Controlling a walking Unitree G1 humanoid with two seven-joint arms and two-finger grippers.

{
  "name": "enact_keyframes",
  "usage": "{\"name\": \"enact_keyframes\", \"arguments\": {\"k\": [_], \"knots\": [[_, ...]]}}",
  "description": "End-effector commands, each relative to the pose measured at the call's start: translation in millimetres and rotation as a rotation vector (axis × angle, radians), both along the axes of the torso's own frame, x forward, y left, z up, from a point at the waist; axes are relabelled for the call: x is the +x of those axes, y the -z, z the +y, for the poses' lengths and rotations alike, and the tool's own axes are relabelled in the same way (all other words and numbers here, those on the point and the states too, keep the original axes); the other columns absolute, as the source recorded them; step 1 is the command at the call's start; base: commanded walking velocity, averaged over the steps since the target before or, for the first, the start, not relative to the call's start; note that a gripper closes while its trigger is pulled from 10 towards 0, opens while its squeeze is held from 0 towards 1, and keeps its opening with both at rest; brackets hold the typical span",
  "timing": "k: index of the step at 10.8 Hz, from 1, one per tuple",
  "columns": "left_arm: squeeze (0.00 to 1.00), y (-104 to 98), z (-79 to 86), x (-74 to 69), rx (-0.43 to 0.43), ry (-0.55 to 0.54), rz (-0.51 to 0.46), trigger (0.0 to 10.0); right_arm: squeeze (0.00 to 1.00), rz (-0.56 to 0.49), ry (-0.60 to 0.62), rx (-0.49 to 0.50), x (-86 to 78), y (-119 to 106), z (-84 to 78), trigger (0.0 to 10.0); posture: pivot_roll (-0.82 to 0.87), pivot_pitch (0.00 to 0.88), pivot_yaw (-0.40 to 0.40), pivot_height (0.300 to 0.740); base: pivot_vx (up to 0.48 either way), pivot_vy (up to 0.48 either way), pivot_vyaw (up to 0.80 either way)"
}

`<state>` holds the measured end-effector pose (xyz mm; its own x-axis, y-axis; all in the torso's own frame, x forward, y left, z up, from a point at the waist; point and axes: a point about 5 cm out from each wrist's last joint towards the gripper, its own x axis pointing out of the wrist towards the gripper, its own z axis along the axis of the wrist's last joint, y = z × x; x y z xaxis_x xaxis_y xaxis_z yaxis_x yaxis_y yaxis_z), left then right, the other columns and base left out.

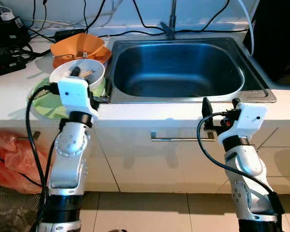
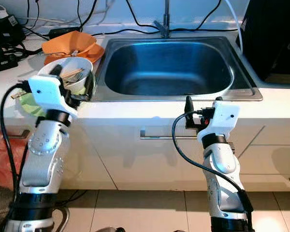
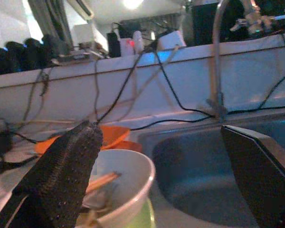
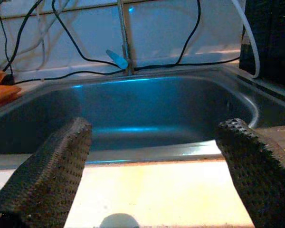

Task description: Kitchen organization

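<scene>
Bare sink [image 1: 135,82] right of crowded bowl [image 1: 63,73]

Black cables [image 1: 150,26] behind faucet [image 1: 171,21]

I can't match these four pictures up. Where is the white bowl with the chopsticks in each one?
Left eye view: white bowl, counter left of the sink.
Right eye view: upper left, behind the left gripper.
Left wrist view: low, between the fingers.
Right wrist view: not there.
Shared landmark: the sink.

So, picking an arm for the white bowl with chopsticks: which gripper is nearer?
Left. The left gripper is right at the white bowl; the right gripper is beyond the steel sink.
</scene>
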<state>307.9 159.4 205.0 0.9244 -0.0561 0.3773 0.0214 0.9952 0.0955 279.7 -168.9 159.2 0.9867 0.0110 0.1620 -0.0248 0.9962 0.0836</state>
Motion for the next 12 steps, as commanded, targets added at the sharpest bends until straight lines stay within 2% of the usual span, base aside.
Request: {"name": "enact_keyframes", "arguments": {"k": [1, 2, 4, 6, 10, 12], "knots": [[0.0, -3, 8.4, 4.3, 0.009, -0.059, 0.002, 10.0, 0.27, -0.014, -0.019, 0.013, 2.0, -5, 4.4, 10.0, 0.01, 0.041, 0.073, 0.74, 0.0, 0.0, 0.0], [0.0, 1, 15.1, 6.6, -0.013, -0.101, 0.031, 10.0, 0.28, -0.015, -0.023, 0.019, 2.5, -5, 6.1, 10.0, 0.01, 0.039, 0.076, 0.74, 0.0, 0.0, 0.0], [0.0, -1, 19.4, 6.8, -0.025, -0.132, 0.026, 10.0, 0.27, -0.012, -0.022, 0.024, 1.8, -4, 6.6, 10.0, 0.01, 0.04, 0.08, 0.74, 0.0, 0.0, 0.0], [0.0, 9, 23.0, 8.7, 0.003, -0.145, 0.061, 10.0, 0.27, -0.006, -0.025, 0.035, 1.8, -3, 8.6, 10.0, 0.01, 0.04, 0.081, 0.74, 0.0, 0.0, 0.0], [0.0, 30, 31.2, 13.0, 0.186, -0.135, 0.093, 10.0, 0.27, -0.006, -0.031, 0.04, 2.4, -3, 9.7, 10.0, 0.02, 0.043, 0.08, 0.74, 0.0, 0.0, 0.0], [0.0, 39, 36.9, 20.6, 0.293, -0.118, 0.09, 10.0, 0.27, -0.008, -0.033, 0.048, 1.8, -3, 10.9, 10.0, 0.01, 0.048, 0.082, 0.74, 0.0, 0.0, 0.0]]}}
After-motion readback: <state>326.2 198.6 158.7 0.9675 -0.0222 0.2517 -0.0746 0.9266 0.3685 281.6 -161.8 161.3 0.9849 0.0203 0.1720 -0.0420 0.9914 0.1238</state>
